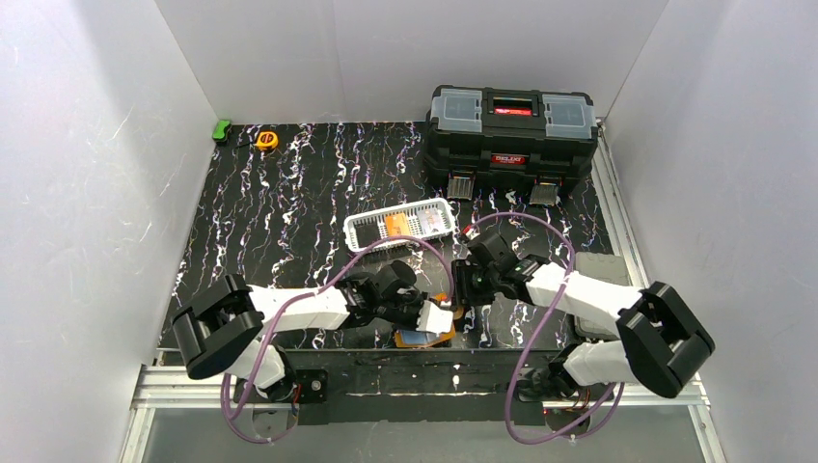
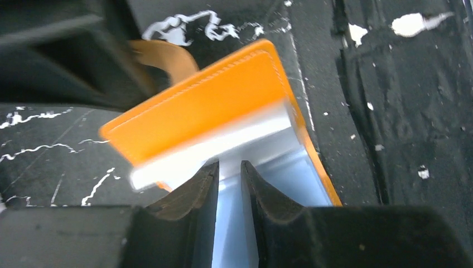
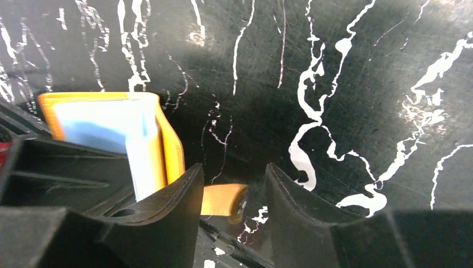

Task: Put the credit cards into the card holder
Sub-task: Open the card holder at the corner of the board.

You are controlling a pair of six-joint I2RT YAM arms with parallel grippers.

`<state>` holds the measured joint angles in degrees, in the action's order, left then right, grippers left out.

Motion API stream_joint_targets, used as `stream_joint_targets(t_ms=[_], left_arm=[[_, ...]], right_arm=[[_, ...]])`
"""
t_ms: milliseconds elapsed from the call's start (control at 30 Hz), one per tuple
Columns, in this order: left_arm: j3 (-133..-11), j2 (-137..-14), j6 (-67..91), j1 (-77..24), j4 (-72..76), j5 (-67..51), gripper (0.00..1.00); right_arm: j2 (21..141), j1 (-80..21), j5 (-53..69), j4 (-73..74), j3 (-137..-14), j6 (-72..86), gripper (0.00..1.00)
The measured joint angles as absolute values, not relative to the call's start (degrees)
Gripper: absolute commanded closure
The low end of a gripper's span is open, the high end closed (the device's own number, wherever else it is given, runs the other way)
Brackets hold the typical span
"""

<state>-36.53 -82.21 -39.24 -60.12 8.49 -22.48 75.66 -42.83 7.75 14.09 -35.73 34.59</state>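
Both at the orange card holder (image 2: pixel 206 106): left tool (image 2: pixel 228 184) sits nearly closed over a pale card (image 2: pixel 223 145), can't tell if it's gripping; right tool (image 3: pixel 234 190) open.

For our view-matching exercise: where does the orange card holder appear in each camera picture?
Top external: card holder at bottom centre, by the near table edge.
Left wrist: card holder mid-frame, tilted.
Right wrist: card holder at the left side.
Shared landmark: the black, white-veined tabletop.
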Motion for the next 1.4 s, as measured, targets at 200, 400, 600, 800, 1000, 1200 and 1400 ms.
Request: stream_joint_targets(t_ms=[200,400,600,800,1000,1200,1400], left_arm=[[-35.59,-83.99,-43.2,-61.47,7.75,-21.63,0.75],[-35.59,-84.05,-44.16,-62.08,7.92,-20.6,0.77],[-35.68,-84.12,-45.45,-63.7,7.88,-18.94,0.82],[-37.71,-85.41,-46.85,-66.32,6.68,-16.82,0.84],[-40.91,-86.04,-47.59,-66.78,4.03,-14.41,0.92],[-43.27,-87.42,-48.9,-66.94,1.61,-13.61,0.91],[-45.23,-90.61,-50.5,-67.37,-0.78,-12.75,0.77]], right_arm=[[70.28,-42.83,6.55,15.2,-35.73,34.74,0.43],[68.6,-42.83,5.89,16.6,-35.77,34.74,0.42],[67.9,-42.83,5.28,17.74,-35.81,34.74,0.44],[66.3,-42.83,5.06,19.31,-37.52,34.52,0.44],[66.04,-41.93,5.8,19.49,-38.09,34.28,0.47],[64.38,-39.64,5.8,20.97,-38.54,34.26,0.5],[63.59,-38.72,7.03,21.78,-42.94,34.33,0.52]])
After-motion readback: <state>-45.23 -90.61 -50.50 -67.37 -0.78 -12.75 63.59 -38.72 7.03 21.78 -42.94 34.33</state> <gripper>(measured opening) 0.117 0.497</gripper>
